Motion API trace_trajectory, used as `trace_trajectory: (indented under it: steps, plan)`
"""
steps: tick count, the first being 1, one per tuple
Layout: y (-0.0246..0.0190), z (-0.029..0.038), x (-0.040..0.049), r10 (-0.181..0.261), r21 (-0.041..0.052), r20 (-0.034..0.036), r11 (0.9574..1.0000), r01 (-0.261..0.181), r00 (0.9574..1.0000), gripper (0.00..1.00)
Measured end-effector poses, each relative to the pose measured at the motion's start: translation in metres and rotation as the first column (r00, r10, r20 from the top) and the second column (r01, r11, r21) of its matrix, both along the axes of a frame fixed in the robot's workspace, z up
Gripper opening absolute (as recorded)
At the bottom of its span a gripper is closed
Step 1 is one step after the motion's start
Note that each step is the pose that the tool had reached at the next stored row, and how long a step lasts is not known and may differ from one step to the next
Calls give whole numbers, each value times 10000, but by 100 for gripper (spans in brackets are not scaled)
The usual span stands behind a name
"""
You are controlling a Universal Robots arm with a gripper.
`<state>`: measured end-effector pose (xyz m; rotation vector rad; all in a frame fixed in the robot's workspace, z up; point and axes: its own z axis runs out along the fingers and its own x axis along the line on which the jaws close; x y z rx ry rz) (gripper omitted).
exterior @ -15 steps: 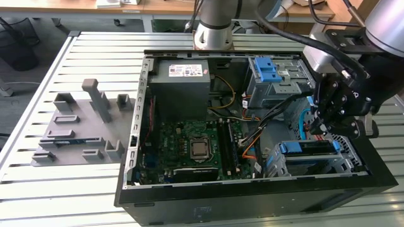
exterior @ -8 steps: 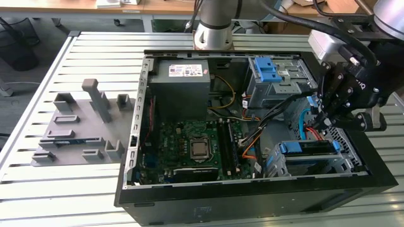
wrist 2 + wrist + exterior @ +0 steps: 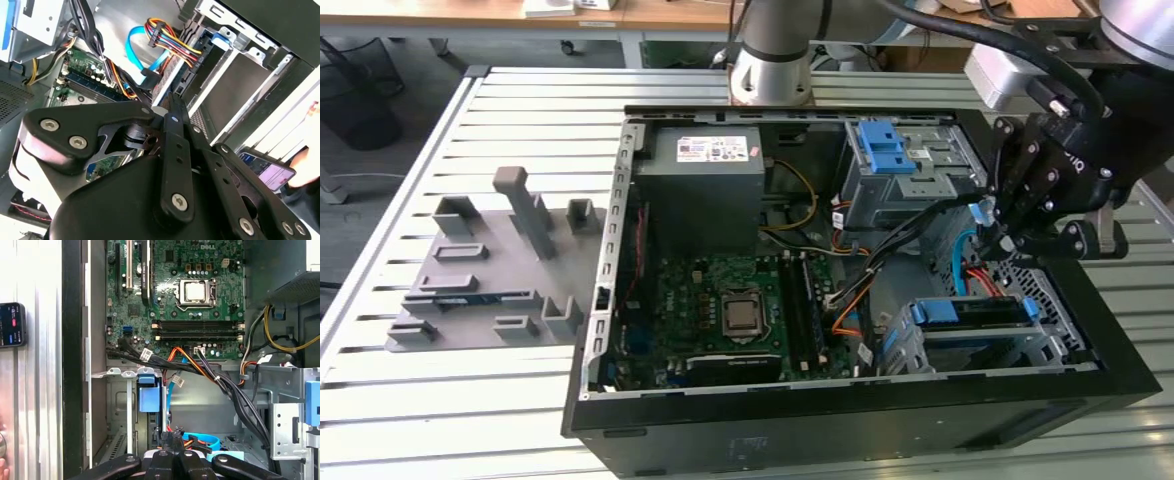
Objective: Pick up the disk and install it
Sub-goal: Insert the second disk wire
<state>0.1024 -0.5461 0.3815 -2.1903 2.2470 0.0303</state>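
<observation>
The disk [image 3: 970,312] stands edge-up in the cage at the near corner of the open computer case [image 3: 854,415], on the exterior view's right. Its blue rails frame a dark top edge. In the first wrist view the blue rail of the disk [image 3: 149,393] shows just beyond my fingertips and a little to one side. My gripper [image 3: 1010,243] hangs above the disk and apart from it, among blue and orange cables. In the first wrist view the gripper [image 3: 174,454] has its fingers drawn together with nothing between them. In the second wrist view, the gripper [image 3: 171,106] points down beside the cage.
Inside the case lie the motherboard [image 3: 734,300], the grey power-supply box [image 3: 711,190], a metal cage with a blue latch [image 3: 901,150] and cable bundles [image 3: 854,285]. A grey parts fixture [image 3: 487,265] sits on the slatted table. A phone [image 3: 11,325] lies outside the case wall.
</observation>
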Motion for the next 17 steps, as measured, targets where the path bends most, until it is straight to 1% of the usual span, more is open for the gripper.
trace_trajectory:
  steps: [6, 9, 12, 14, 15, 16, 17]
  plan:
    - [38, 75, 0, 0, -2, 0, 10000, 0, 10000, 11]
    - [77, 99, 0, 0, -3, 0, 10000, 0, 10000, 11]
    - [127, 102, 0, 0, -16, -1, 10000, 0, 10000, 11]
    - [171, 105, 0, -1, -76, -1, 10000, 1, 10000, 11]
    - [187, 105, 0, 0, -104, 0, 9999, 0, 10000, 11]
    - [203, 104, 0, 0, -147, 0, 9999, 0, 10000, 11]
    - [220, 104, 0, 0, -210, -1, 9998, 0, 10000, 11]
